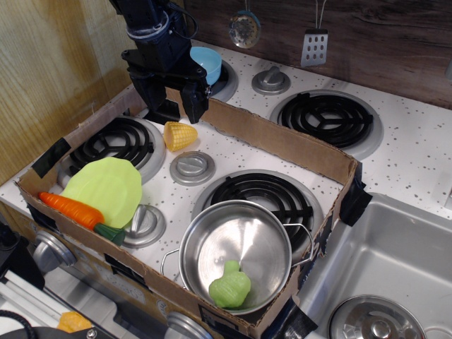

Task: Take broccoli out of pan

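The broccoli (229,286) is still seen inside the pan (212,247), well apart from the gripper (171,100), whose jaws are held apart, empty; nothing is done.

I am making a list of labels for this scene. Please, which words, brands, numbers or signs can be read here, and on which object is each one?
None: no readable text appears in this view.
The pan, the broccoli, the cardboard wall and the stove knobs show no lettering.
The hanging utensils on the back wall have only slots, no legible marks.
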